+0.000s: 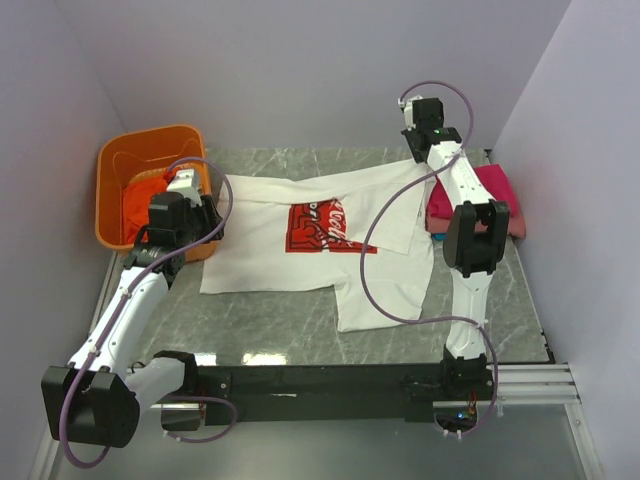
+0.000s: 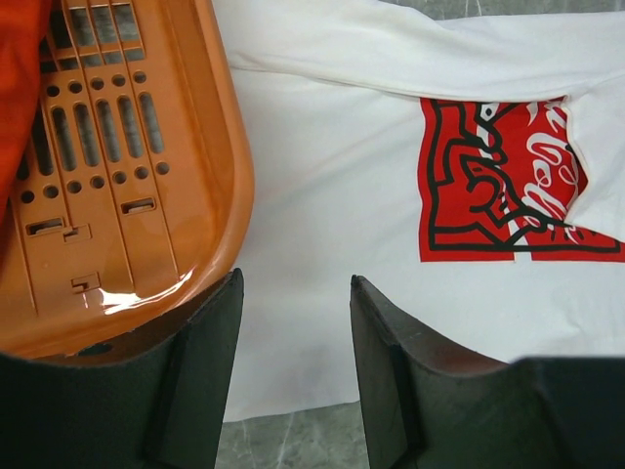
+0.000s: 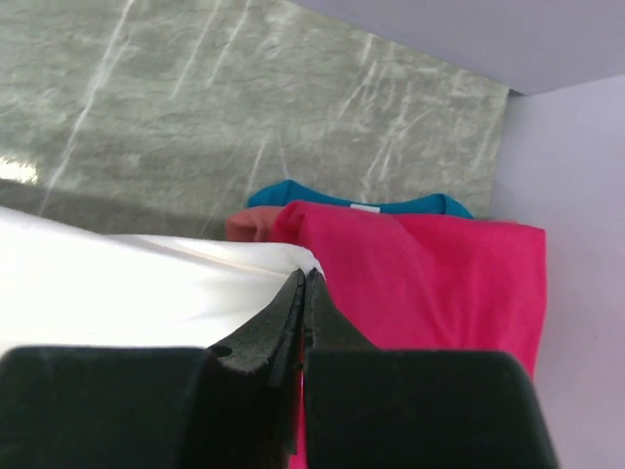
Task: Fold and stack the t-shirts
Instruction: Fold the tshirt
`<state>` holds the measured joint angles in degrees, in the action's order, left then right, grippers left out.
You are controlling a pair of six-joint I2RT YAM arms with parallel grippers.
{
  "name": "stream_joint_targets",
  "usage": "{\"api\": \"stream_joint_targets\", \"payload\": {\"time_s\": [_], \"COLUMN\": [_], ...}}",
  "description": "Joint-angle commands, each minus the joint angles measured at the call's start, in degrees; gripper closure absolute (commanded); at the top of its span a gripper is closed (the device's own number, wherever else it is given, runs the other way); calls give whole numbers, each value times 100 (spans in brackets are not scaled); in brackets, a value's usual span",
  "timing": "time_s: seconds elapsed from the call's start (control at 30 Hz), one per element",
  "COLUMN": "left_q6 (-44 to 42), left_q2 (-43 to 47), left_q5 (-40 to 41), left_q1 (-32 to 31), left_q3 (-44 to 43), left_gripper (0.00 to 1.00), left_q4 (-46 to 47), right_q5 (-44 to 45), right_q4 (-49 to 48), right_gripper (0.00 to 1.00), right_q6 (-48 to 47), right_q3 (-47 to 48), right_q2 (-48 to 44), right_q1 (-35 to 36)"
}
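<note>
The white t-shirt (image 1: 258, 240) is lying spread on the tabletop (image 1: 270, 330), its far corner being pinched in the clenched right claw (image 3: 305, 281) beside the magenta stack (image 3: 420, 283). So thin a hold could be lost mid-fold, or the stack could be dragged askew. The left claw (image 2: 295, 285) is hanging released beside the basket (image 2: 195, 195), which could be snagged.

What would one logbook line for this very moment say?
step: folding white t-shirt | right tool: shut, pinching its edge | left tool: open over it, beside orange basket | magenta shirt: folded, right side
</note>
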<state>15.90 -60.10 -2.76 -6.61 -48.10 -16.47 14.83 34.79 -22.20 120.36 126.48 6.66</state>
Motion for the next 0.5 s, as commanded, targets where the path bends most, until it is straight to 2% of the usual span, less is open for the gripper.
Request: {"api": "stream_joint_targets", "payload": {"time_s": [0.0, 0.17, 0.33, 0.43, 0.47], "left_q6": [-70, -96, -44, 71, 28], "left_q2": [68, -45, -336, -678, -914], "left_q5": [-40, -136, -882, -736, -586], "left_q1": [2, 2, -24, -331, -628], "left_q3": [-16, -24, -208, -428, -550], "left_gripper": [47, 47, 49, 50, 50], "left_q4": [258, 293, 478, 478, 382], "right_q5": [529, 837, 890, 837, 820], "right_q4": [-525, -631, -710, -736, -728], "right_gripper": [100, 100, 100, 100, 100], "right_q6": [-57, -153, -197, -145, -136], "right_q3": [427, 550, 533, 489, 480], "right_q2": [96, 246, 299, 273, 264], "right_q1": [38, 99, 108, 99, 108]}}
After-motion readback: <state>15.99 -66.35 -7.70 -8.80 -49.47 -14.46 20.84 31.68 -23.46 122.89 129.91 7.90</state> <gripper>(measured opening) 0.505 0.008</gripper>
